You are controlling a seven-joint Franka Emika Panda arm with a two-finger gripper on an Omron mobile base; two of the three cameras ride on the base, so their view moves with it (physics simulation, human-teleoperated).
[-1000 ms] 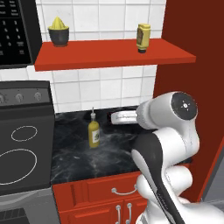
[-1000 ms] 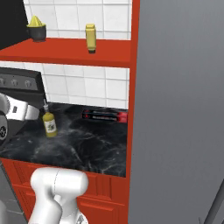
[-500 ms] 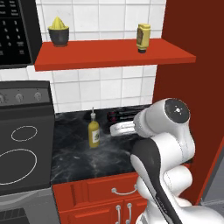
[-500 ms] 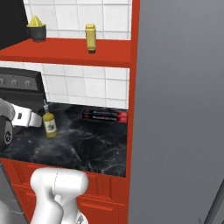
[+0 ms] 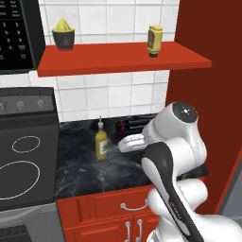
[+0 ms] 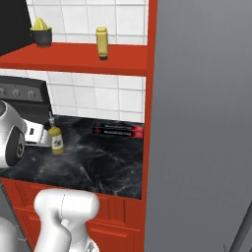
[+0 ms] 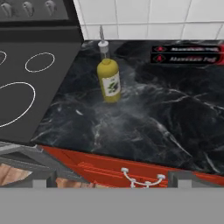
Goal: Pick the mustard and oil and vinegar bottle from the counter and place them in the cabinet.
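The oil and vinegar bottle (image 5: 101,143) (image 6: 56,139) (image 7: 109,78) stands upright on the black marbled counter (image 5: 118,165) (image 7: 153,118), near the stove. My gripper (image 5: 122,143) (image 6: 42,135) (image 7: 111,178) hangs above counter height in front of the bottle, still short of it, not touching it. In the hand view its two tips stand wide apart at the bottom edge, open, with nothing between them. The mustard (image 5: 154,40) (image 6: 102,43) stands upright on the red shelf-board cabinet (image 5: 123,59) (image 6: 74,56), towards its right end.
A yellow juicer on a dark bowl (image 5: 63,34) (image 6: 41,32) sits at the shelf's left end. A black stovetop (image 5: 23,160) (image 7: 26,83) borders the counter on the left. A flat black-and-red box (image 5: 134,124) (image 6: 118,130) (image 7: 188,53) lies by the tiled wall. Red drawers (image 7: 140,175) run below.
The arm has come down: my hand moved a little lower and turned, still short of the oil and vinegar bottle. The bottle and the mustard have not moved.
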